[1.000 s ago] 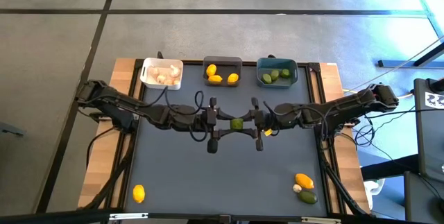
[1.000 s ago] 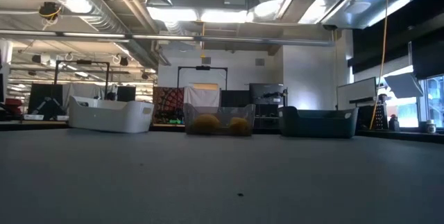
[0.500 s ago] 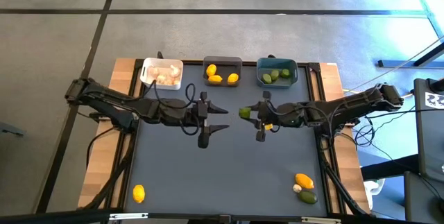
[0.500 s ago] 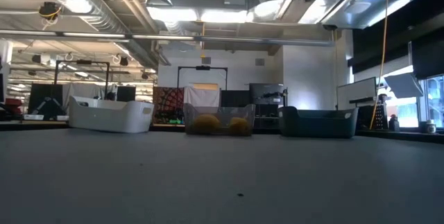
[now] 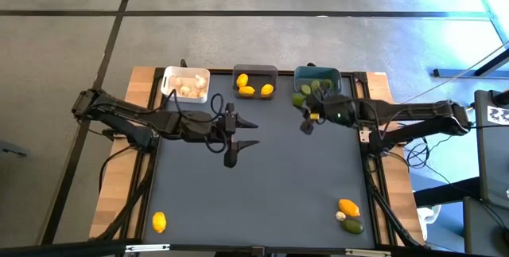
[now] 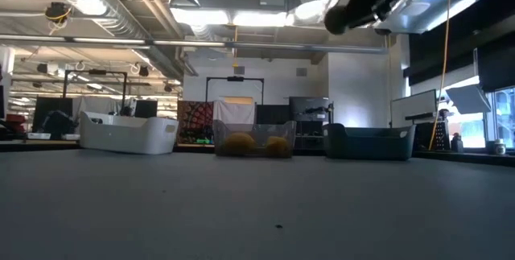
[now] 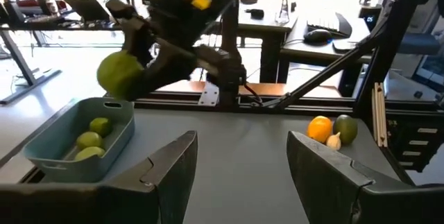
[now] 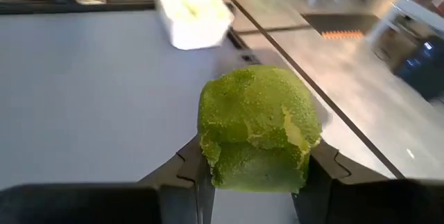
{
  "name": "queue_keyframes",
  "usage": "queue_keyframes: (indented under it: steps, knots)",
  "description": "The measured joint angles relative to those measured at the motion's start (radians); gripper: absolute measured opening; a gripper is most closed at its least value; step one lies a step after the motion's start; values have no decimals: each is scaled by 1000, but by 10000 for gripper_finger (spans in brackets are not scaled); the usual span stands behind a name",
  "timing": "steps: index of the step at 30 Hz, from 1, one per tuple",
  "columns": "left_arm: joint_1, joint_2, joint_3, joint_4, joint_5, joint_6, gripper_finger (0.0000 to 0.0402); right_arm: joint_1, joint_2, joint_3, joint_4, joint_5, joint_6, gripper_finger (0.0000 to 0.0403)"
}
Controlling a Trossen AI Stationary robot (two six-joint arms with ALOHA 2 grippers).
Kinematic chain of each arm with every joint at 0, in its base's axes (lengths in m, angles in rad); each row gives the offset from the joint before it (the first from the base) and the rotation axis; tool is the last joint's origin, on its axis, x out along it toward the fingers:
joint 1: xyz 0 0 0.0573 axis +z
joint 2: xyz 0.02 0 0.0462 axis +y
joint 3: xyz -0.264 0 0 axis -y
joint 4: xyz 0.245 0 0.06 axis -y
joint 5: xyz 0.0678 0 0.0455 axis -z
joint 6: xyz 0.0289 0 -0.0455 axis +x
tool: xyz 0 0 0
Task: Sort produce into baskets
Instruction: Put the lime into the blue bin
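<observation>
My right gripper (image 5: 302,107) is shut on a light green lime (image 5: 298,99), held in the air by the near left corner of the teal basket (image 5: 317,72), which holds other limes. The right wrist view shows the lime (image 8: 257,120) between the fingers. My left gripper (image 5: 248,134) hovers open over the middle of the table with nothing in it, pointing right. The white basket (image 5: 185,72) holds garlic bulbs and the dark grey basket (image 5: 254,70) holds lemons. All three stand in a row at the far edge. My right gripper pinches the lime by its two opposite sides (image 8: 208,156) between its two fingers. The fingers come from the table's right and slant a little downward. The lime is lifted clear of the table and sticks out past the fingertips.
A lemon (image 5: 159,222) lies at the near left. At the near right an orange (image 5: 348,207), a garlic bulb (image 5: 340,216) and an avocado (image 5: 353,226) lie together. The dark mat (image 5: 262,185) between them is free room.
A second ago both grippers met at the lime over the table's middle. My left gripper has since drawn back toward the left, away from the lime. My right gripper has carried the lime toward the far edge and the right, up to the teal basket.
</observation>
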Motion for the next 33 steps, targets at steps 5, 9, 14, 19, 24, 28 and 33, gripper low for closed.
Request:
queue_keyframes:
  steps: [5,9,14,19,24,28,33]
  knots:
    - [7,0,0,1,0,-5,218,-131,-4,0,-68,-19,0,135]
    - [13,0,0,2,0,-15,218,-235,-2,0,-112,-27,0,135]
    - [21,0,0,1,0,-17,218,-351,-1,0,-175,-27,-1,135]
    - [29,0,0,0,0,-22,218,-454,-1,0,-246,-29,-1,135]
    - [29,0,0,-10,0,-17,217,-571,2,0,-259,-128,-1,135]
    - [29,1,0,-29,0,1,217,-663,47,1,-250,-199,-2,135]
    - [29,1,0,-30,0,3,217,-759,141,1,-242,-289,-2,135]
